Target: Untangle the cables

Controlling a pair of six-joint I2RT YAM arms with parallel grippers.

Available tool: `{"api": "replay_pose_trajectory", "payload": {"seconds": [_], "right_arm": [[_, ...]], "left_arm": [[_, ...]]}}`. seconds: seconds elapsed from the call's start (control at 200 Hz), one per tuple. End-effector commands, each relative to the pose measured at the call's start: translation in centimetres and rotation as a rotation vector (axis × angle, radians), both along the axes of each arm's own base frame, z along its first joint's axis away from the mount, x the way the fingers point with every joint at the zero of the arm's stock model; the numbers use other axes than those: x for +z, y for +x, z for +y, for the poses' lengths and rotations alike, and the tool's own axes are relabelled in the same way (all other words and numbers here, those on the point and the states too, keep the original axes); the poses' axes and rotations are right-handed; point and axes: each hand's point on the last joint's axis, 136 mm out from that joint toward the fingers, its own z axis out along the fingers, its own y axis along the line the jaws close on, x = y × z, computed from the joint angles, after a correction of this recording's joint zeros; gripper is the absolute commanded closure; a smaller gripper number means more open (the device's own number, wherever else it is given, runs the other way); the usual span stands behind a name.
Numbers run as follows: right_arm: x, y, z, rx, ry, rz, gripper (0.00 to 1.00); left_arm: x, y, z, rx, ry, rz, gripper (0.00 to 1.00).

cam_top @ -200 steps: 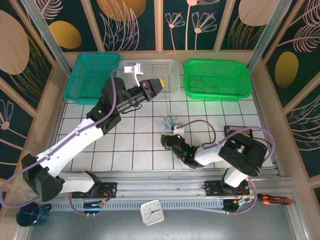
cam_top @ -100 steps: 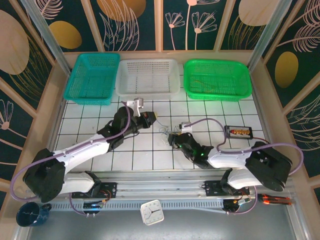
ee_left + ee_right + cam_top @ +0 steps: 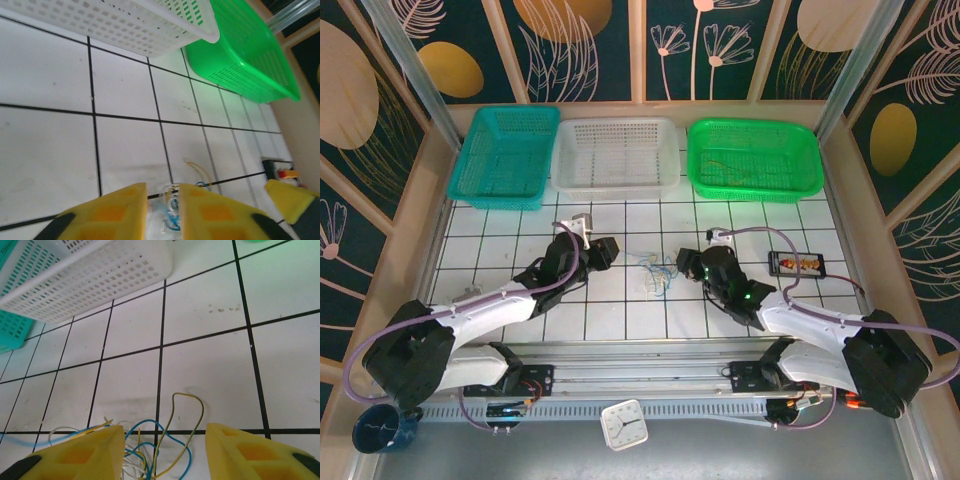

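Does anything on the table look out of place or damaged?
Only the cables: blue, yellow and white wires lie in a tangled knot on the middle tiles of the table. Nothing looks spilled or broken.

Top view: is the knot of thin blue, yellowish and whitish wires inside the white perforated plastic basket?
No, the wire knot lies on the white tiled tabletop, outside the basket.

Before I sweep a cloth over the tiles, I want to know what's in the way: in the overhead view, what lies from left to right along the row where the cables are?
left claw → cables → right claw → small black box
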Motion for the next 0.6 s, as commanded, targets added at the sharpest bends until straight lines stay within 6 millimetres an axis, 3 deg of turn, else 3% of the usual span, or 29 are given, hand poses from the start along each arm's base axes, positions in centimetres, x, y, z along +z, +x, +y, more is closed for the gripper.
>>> {"api": "replay_pose_trajectory", "payload": {"seconds": [0.0, 0.125, 0.23, 0.45, 0.595], "right_arm": [[-0.1, -0.2, 0.9, 0.034, 0.016, 0.052, 0.53], [-1.0, -0.2, 1.3, 0.047, 0.012, 0.091, 0.54], [-1.3, -0.1, 1.9, 0.064, 0.024, 0.109, 0.55], [-0.9, 0.4, 3.3, 0.107, 0.053, 0.121, 0.56], [-0.5, 0.5, 4.6, 0.163, 0.069, 0.121, 0.56]], "left_arm": [[-0.6, 0.2, 0.7, 0.032, 0.030, -0.001, 0.55], [-0.2, 0.3, 0.6, 0.026, 0.026, -0.009, 0.34], [0.9, 0.4, 0.6, 0.024, 0.033, -0.034, 0.24], [3.7, 0.5, -0.1, -0.011, 0.005, -0.081, 0.17], [4.0, 0.4, -1.2, -0.057, -0.020, -0.062, 0.15]]}}
